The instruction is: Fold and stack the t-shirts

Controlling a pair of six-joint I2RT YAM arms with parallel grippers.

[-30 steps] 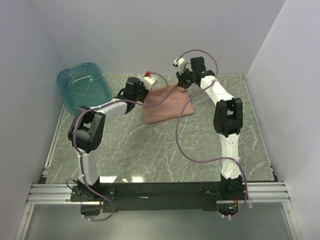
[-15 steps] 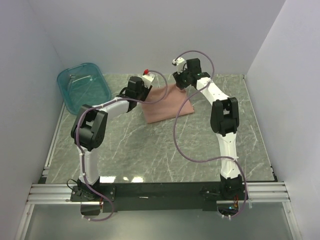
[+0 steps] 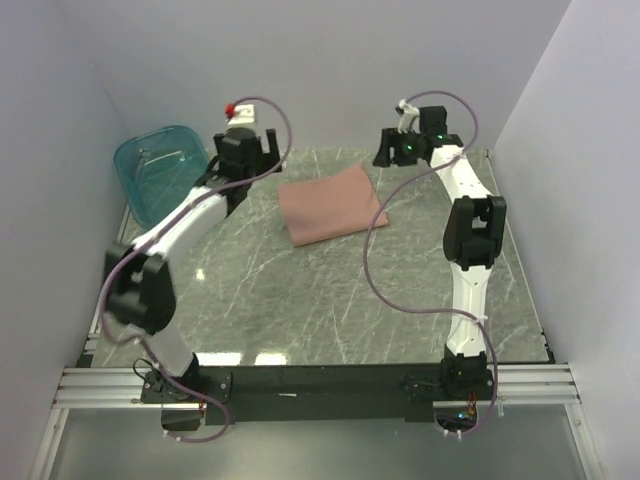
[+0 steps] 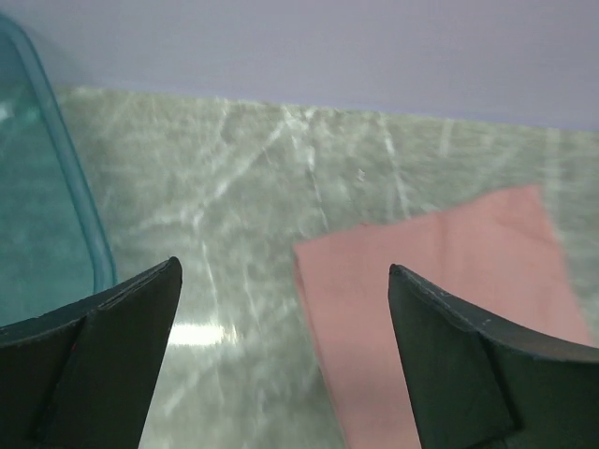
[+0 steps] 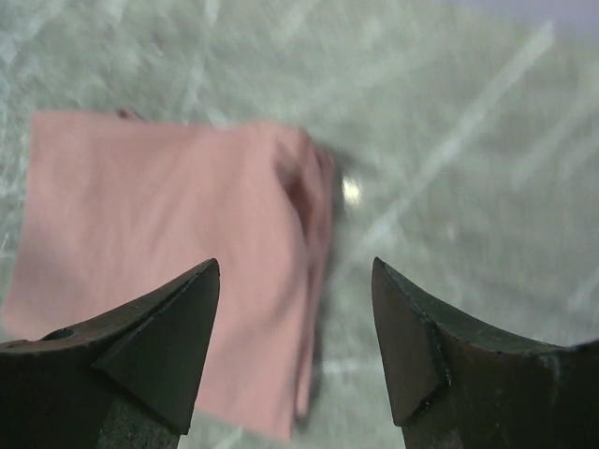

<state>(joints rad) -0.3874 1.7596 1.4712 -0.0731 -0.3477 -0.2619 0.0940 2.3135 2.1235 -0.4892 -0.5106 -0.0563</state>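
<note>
The folded t-shirt (image 3: 330, 205) lies flat at the far centre of the table (image 3: 300, 300). No print shows on it. Both wrist views are blurred, and the left one crops it. The left jaws and right jaws are spread and empty. They flank the t-shirt without touching it.

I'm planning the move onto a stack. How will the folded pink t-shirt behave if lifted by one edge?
Probably floppy: the t-shirt is thin cloth lying flat, so it would likely sag and unfold. Its layered edge looks loose and may splay. Pushed, it may bunch rather than slide.
</note>
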